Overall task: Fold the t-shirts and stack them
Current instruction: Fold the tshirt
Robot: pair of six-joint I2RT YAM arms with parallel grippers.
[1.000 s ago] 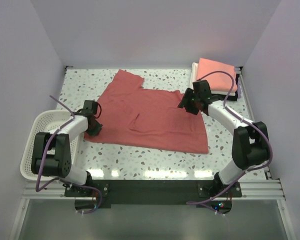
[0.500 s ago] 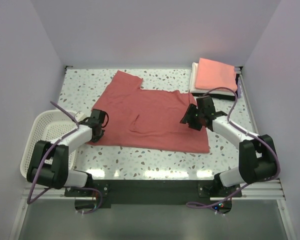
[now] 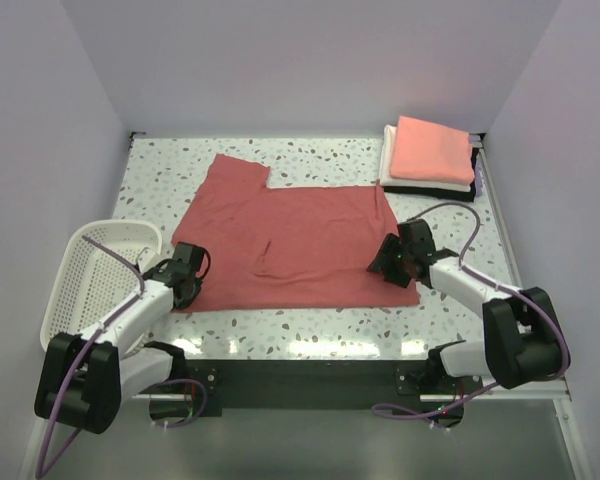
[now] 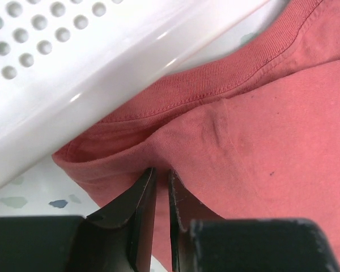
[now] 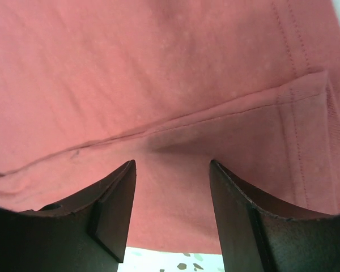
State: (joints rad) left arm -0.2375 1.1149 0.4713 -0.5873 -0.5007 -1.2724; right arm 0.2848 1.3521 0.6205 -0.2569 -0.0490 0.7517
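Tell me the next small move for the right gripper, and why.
Probably close the right gripper: its jaws stand open astride the near hem of the brick-red t-shirt, while the left gripper pinches the shirt's near left edge.

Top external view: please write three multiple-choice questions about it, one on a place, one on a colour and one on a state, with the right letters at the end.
1. Where does the white basket stand?
A. At the left edge of the table
B. At the far right corner
C. In the middle

2. What colour is the top shirt of the folded stack?
A. Black
B. Salmon-pink
C. White

3. How does the red t-shirt lie?
A. Folded into a rectangle
B. Spread open on the table
C. Rolled into a ball

Answers:
1 A: the basket sits at the left edge, on the near side.
2 B: a pink layer lies over the white and black ones.
3 B: its body and one sleeve lie flat and wide.
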